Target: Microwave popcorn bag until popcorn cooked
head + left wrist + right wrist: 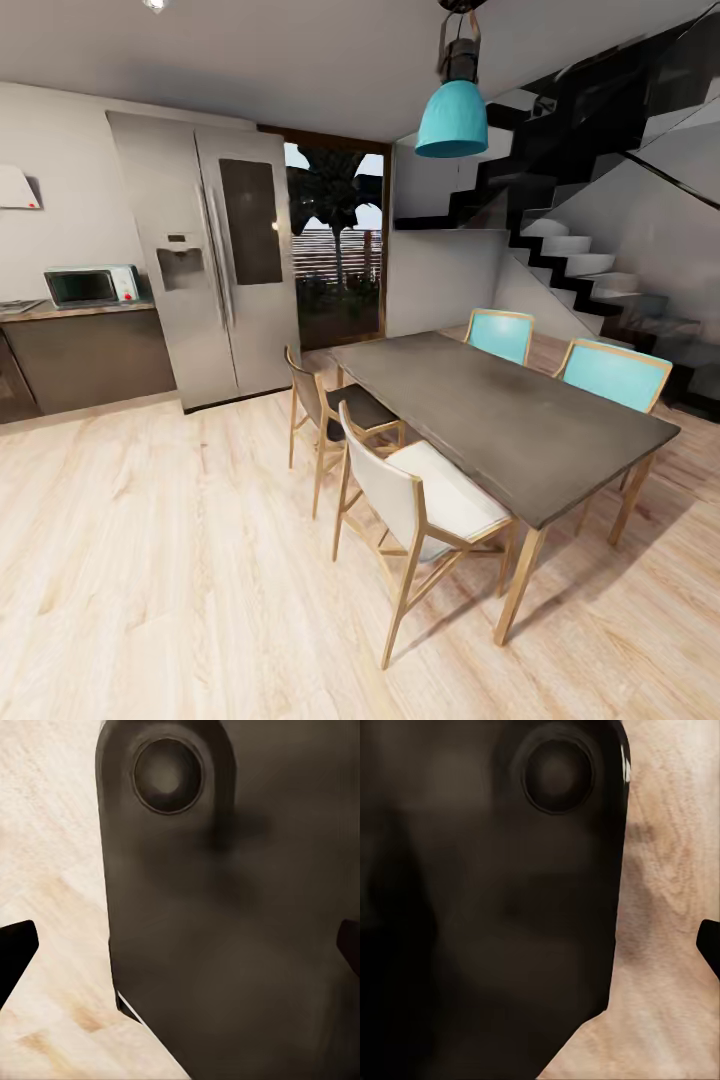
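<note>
Looking from the head camera: small pale microwave with dark glass door [92, 285] at the far left, on the grey countertop with dark cabinet fronts [80, 312], beside the tall steel double-door fridge [218, 260]; popcorn bag not made out. One grey dining table [510, 420], four chairs, one teal pendant lamp [452, 118]. Risk, judged: clipping a chair while driving over. Wrist cameras: dark robot body over light wood floor [52, 870]; claw opening impossible to tell on either arm.

You have open floor [150, 560] ahead toward the surface [80, 312] with the microwave [92, 285]. The table [500, 410] and chairs [420, 500] block your right; the fridge [215, 260] stands just beside the surface.
</note>
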You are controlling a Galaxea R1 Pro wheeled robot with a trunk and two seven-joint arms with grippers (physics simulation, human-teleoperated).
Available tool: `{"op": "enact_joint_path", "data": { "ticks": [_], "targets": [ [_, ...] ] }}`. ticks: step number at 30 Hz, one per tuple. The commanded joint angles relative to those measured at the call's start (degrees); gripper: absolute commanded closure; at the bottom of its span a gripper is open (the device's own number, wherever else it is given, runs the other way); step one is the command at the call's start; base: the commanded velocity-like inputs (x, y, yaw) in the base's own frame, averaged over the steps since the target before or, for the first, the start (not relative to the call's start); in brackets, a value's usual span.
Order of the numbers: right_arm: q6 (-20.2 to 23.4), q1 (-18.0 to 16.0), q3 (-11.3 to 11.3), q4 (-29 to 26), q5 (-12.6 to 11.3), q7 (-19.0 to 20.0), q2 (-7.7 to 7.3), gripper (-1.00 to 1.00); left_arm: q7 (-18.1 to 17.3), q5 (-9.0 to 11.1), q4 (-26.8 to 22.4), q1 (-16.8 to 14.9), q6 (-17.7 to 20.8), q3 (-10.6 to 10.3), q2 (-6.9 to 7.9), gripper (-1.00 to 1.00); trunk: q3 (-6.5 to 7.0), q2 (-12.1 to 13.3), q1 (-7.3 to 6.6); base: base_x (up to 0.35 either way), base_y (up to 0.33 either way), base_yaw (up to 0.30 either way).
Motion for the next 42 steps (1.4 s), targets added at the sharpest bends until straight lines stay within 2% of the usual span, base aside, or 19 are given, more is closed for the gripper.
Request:
{"op": "enact_joint_path", "data": {
  "ticks": [1,3,6,11,15,25,27,28,29,30,33,42],
  "targets": [
    [0.0,0.0,0.0,0.0,0.0,0.0,0.0,-1.0,0.0,0.0,0.0,0.0,0.0,0.0,0.0,-1.0,-0.03,0.0,0.0,0.0,0.0,0.0],
    [0.2,-0.1,0.4,0.2,0.1,-0.1,-0.18,-1.0,-0.1,0.4,-0.2,0.0,-0.2,0.5,-0.36,-1.0,-0.03,0.0,0.0,0.0,0.0,0.0],
    [0.2,-0.1,0.6,0.2,0.2,0.0,-0.16,-1.0,-0.1,0.4,-0.4,0.0,-0.4,0.6,-0.29,-1.0,-0.03,0.0,0.0,0.0,0.0,0.0],
    [0.2,-0.1,0.3,0.1,0.2,-0.1,-0.18,-1.0,0.0,1.9,-2.1,0.0,-2.0,0.9,-0.1,-1.0,-0.03,0.0,0.0,0.0,0.0,0.0],
    [0.2,-0.1,0.3,0.1,0.2,-0.1,-0.18,-1.0,0.0,2.0,-2.4,0.0,-2.5,0.9,-0.09,-1.0,-0.03,0.0,0.0,0.0,0.0,0.017],
    [0.3,-0.1,0.9,0.1,0.4,-0.1,-0.1,-1.0,0.1,2.3,-2.4,0.0,-2.6,0.9,-0.09,-1.0,-0.03,0.0,0.0,0.0,0.0,0.254],
    [0.2,-0.1,0.9,0.1,0.4,-0.1,-0.09,-1.0,0.1,3.1,-2.4,-0.1,-2.6,0.9,-0.05,-1.0,-0.03,0.0,0.0,0.0,0.0,0.279],
    [0.1,-0.1,0.8,0.1,0.4,-0.1,-0.02,-1.0,0.1,5.3,-2.4,-0.1,-2.5,0.8,0.07,-1.0,-0.03,0.0,0.0,0.0,0.0,0.279],
    [0.1,-0.1,0.8,0.1,0.4,-0.1,0.08,-1.0,0.0,6.3,-2.4,-0.1,-2.6,0.8,0.11,-1.0,-0.03,0.0,0.0,0.0,0.0,0.28],
    [-0.6,-0.1,0.8,0.1,0.4,-0.1,0.22,-1.0,0.0,8.1,-2.4,0.0,-2.6,0.7,0.15,-1.0,-0.03,0.0,0.0,0.0,0.0,0.28],
    [-1.8,-0.1,0.7,0.2,0.4,-0.2,0.29,-1.0,0.0,8.9,-2.4,0.0,-2.6,0.7,0.11,-1.0,-0.03,0.0,0.0,0.0,0.0,0.28],
    [-2.2,-0.1,0.6,0.2,0.3,-0.2,0.35,-1.0,0.0,9.1,-2.4,0.0,-2.7,0.7,0.09,-1.0,-0.03,0.0,0.0,0.0,0.0,0.281]
  ]
}}
